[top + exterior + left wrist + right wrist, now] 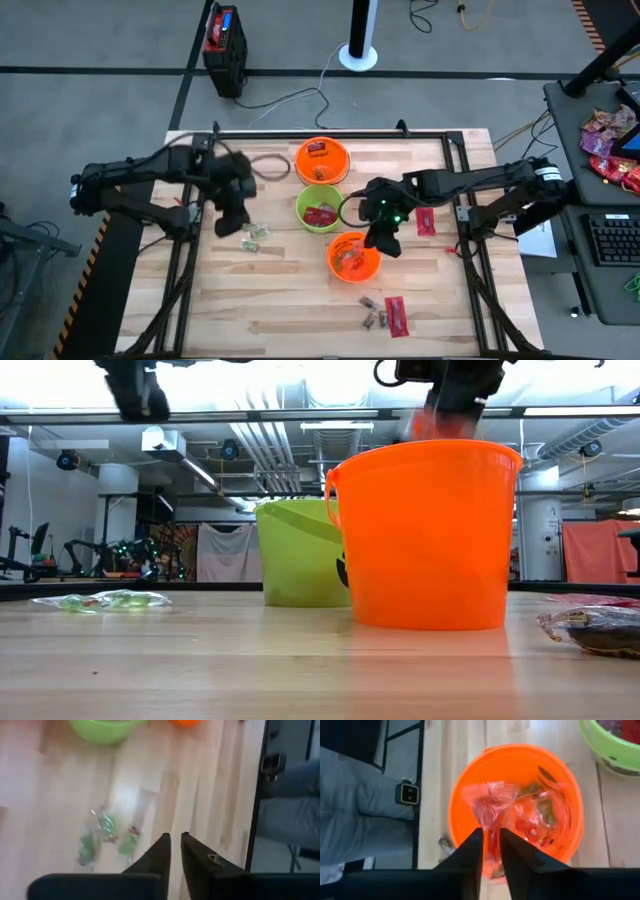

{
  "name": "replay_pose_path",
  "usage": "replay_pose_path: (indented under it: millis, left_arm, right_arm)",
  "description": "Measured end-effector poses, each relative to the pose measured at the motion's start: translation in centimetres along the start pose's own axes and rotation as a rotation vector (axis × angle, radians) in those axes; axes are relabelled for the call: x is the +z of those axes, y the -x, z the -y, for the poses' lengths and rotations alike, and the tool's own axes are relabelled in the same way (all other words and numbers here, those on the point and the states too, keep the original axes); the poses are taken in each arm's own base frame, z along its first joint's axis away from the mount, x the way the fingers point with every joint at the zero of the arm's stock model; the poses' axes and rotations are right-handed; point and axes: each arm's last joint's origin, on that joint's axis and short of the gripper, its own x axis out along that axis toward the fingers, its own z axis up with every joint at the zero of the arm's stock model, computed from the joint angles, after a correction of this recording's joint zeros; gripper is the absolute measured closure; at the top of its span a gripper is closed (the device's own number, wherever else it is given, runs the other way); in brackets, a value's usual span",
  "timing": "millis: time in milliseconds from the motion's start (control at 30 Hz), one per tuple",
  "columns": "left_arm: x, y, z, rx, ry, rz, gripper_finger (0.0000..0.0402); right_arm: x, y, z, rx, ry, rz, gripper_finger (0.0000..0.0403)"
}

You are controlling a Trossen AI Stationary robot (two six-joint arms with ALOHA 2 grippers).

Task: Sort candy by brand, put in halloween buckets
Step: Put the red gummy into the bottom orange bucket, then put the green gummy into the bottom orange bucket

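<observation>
Three halloween buckets stand in a row down the table's middle: an orange one (322,160) at the far side, a lime green one (320,208) holding red packets, and a nearer orange one (353,256). My right gripper (491,837) hangs over the nearer orange bucket (517,805) with its fingers slightly apart. A pink, clear-wrapped candy packet (490,802) is right at the fingertips, above the candy lying inside. My left gripper (175,840) hovers with a narrow gap and nothing in it, above pale green wrapped candy (105,837) lying flat on the table's left half. My right gripper points slanting down into the nearer orange bucket, and the pink packet's upper end (491,832) shows in the gap between its fingertips. Whether the fingers touch the packet, I cannot tell. The packet is clear of the bucket's rim, above the candy inside.
A red packet (425,222) lies right of the green bucket. Another red packet (398,315) and small dark pieces (373,313) lie near the front edge. A cable loop (268,165) hangs from my left arm. A black frame (465,215) borders the table. A person's leg (365,820) shows beside it.
</observation>
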Motion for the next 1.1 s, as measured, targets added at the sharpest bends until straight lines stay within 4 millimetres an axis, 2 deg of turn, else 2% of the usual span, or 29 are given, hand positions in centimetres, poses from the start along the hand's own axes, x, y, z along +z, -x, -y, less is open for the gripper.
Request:
replay_pose_path:
  millis: [133, 267, 400, 600, 800, 1100]
  left_arm:
    - [-1.3, -2.5, 1.1, 0.011, -0.002, -0.096, 0.0313]
    - [-2.7, -5.9, 1.7, 0.090, -0.029, -0.124, 0.0251]
    - [-4.2, -9.5, 1.6, 0.173, -0.108, -0.134, 0.0218]
    - [-5.8, -13.5, -0.2, 0.255, -0.092, -0.175, 0.0227]
    - [-7.1, -16.2, -1.5, 0.284, -0.083, -0.309, 0.0241]
    - [-6.9, -19.4, -2.3, 0.332, -0.065, -0.299, 0.0243]
  right_arm:
    - [0.5, -0.7, 0.2, -0.009, -0.013, -0.016, 0.0303]
    - [1.0, -0.4, 0.0, -0.016, -0.001, 0.002, 0.0276]
    - [1.2, 0.4, -0.3, -0.060, 0.013, 0.037, 0.0262]
    - [1.2, 1.4, -0.6, -0.117, 0.030, 0.089, 0.0261]
    - [1.2, 1.4, -0.7, -0.121, 0.030, 0.093, 0.0263]
    - [1.2, 1.4, -0.6, -0.137, 0.030, 0.096, 0.0268]
